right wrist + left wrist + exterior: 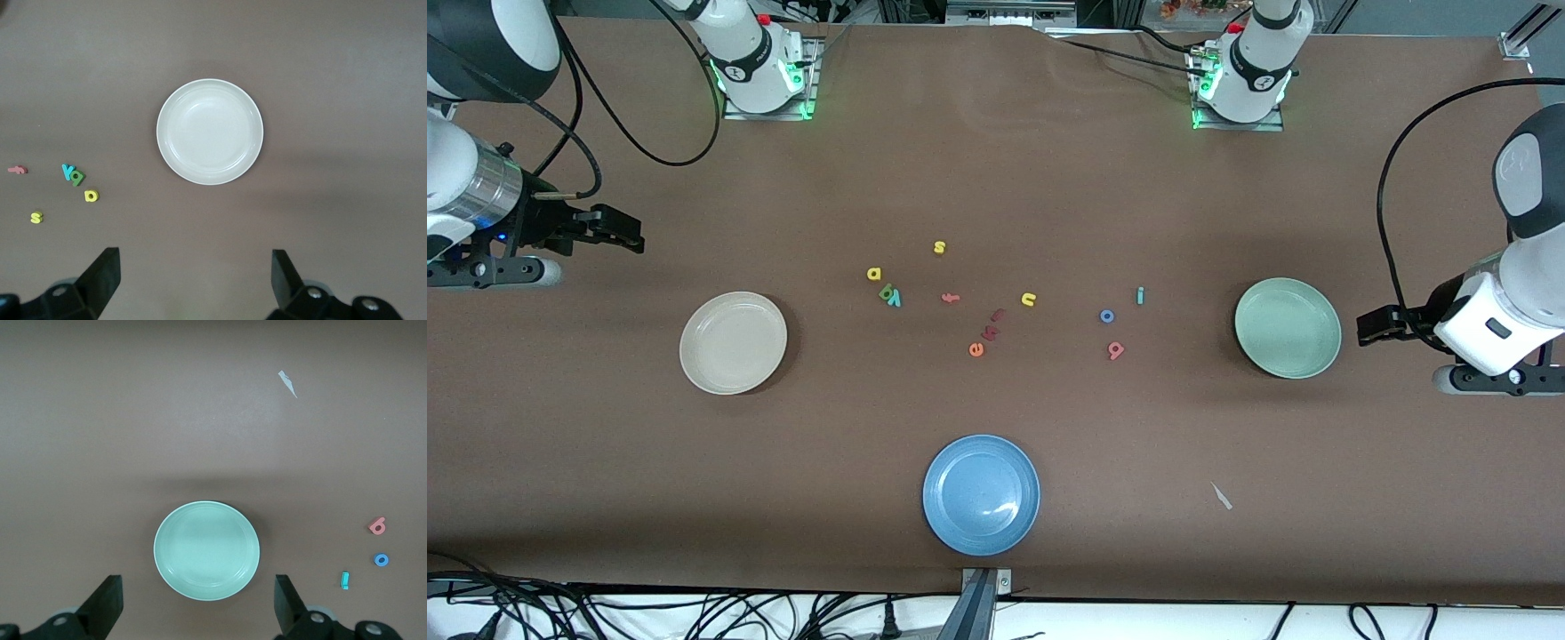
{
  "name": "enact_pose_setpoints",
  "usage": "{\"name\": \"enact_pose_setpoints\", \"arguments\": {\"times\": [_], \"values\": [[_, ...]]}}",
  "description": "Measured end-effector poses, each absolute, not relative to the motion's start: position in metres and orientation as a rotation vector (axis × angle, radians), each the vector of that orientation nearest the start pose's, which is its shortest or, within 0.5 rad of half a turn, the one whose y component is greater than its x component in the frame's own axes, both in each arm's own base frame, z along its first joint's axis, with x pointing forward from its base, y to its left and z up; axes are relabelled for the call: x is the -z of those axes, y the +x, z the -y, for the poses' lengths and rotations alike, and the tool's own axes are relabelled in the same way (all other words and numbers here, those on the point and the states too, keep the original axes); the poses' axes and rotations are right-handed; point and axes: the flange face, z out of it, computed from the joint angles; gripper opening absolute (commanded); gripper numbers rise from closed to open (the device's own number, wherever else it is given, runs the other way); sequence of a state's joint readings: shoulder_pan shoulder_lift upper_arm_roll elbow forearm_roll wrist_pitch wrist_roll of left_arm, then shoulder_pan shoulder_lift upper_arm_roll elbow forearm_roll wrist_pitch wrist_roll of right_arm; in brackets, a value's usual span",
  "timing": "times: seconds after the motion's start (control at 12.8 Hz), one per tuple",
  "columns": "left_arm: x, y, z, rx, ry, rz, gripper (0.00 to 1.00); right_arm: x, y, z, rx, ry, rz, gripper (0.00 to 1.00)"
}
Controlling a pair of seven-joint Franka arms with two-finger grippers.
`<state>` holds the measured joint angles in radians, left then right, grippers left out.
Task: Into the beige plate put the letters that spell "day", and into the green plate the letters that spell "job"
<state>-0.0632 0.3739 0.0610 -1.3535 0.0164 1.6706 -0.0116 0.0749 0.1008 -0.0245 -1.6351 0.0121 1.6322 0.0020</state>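
Note:
The beige plate [733,342] [210,131] and the green plate [1288,327] [207,550] are both empty. Yellow "d" [874,274] [91,195], green "a" [887,292] [78,177] and teal "y" [895,300] [67,171] lie close together mid-table. Teal "j" [1140,295] [345,580], blue "o" [1107,316] [381,560] and salmon "b" [1115,350] [377,527] lie beside the green plate. My right gripper [618,233] [193,280] hangs open over bare table at the right arm's end. My left gripper [1378,327] [198,607] hangs open over the table at the left arm's end, just outside the green plate.
A blue plate [981,494] sits nearest the front camera. Other letters lie mid-table: yellow "s" [939,247], reddish "f" [951,298], yellow "u" [1029,300], orange "e" [976,349]. A small white scrap [1221,496] lies on the brown cloth.

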Motion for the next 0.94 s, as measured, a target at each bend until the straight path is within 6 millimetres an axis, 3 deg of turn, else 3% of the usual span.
{"name": "enact_pose_setpoints", "arguments": {"times": [0.47, 0.94], "values": [[-0.507, 0.666, 0.007, -0.087, -3.101, 0.005, 0.99, -0.533, 0.588, -0.031, -0.156, -3.13, 0.09, 1.0], [-0.507, 0.666, 0.007, -0.087, -3.101, 0.004, 0.99, -0.533, 0.589, -0.011, -0.15, -3.129, 0.108, 1.0]]}}
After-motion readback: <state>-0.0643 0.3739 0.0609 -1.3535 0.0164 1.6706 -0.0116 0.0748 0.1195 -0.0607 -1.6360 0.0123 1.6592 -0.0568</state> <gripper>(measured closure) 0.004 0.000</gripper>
